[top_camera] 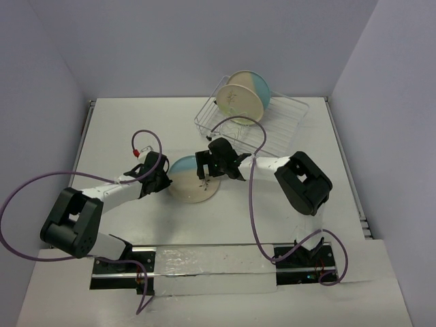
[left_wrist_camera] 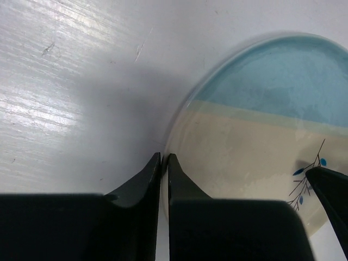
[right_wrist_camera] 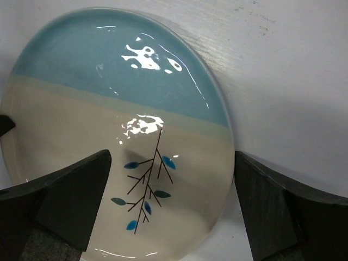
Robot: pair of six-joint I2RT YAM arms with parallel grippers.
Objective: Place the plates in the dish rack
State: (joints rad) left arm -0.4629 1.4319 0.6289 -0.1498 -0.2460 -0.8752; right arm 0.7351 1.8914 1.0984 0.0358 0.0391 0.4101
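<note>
The plate [top_camera: 192, 187], half cream and half light blue, lies flat on the table [top_camera: 122, 129] near the middle, between the two arms. A dark sprig with blue leaves is painted on its cream half; it carries no lettering that can be read. The left end effector [left_wrist_camera: 164, 157] is pinched almost shut on the plate's rim, one finger outside it and the other over the cream half. The right end effector [right_wrist_camera: 173, 157] is wide open and holds nothing, one finger above the cream half, the other beyond the rim. The rack [top_camera: 286, 129] stands at the far right, with a cream plate [top_camera: 240, 102] and a second two-tone plate [top_camera: 260, 83] upright in it.
</note>
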